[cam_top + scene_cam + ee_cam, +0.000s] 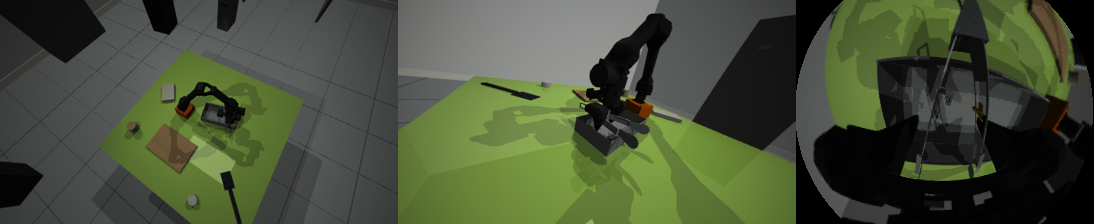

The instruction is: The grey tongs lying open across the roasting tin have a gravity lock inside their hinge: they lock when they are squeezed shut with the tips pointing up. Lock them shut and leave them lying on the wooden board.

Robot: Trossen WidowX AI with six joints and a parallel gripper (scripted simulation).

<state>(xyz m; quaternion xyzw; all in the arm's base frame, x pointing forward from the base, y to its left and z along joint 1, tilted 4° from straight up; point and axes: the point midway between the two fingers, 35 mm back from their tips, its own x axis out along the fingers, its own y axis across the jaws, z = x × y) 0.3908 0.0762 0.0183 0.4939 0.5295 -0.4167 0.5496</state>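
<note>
The grey tongs [629, 139] [970, 25] lie spread open across the roasting tin [210, 123] [592, 133] [896, 107]. Their hinge end and tips stick out past opposite sides of the tin. My gripper [229, 122] [604, 123] [948, 118] is wide open and points down, low over the tin. In the wrist view the tongs' two arms run between my fingers, the right arm close beside the right fingertip; I cannot tell whether they touch. The wooden board [172, 147] [579, 94] [1053, 40] lies flat on the green table, apart from the tin.
The orange arm base [185, 111] [639, 108] [1056, 112] stands near the tin. A pale block [168, 92] [667, 114] lies beyond it. A black spatula [227, 180] [527, 96], a white cylinder [192, 200] [546, 85] and a brown-topped cylinder [132, 126] are farther off.
</note>
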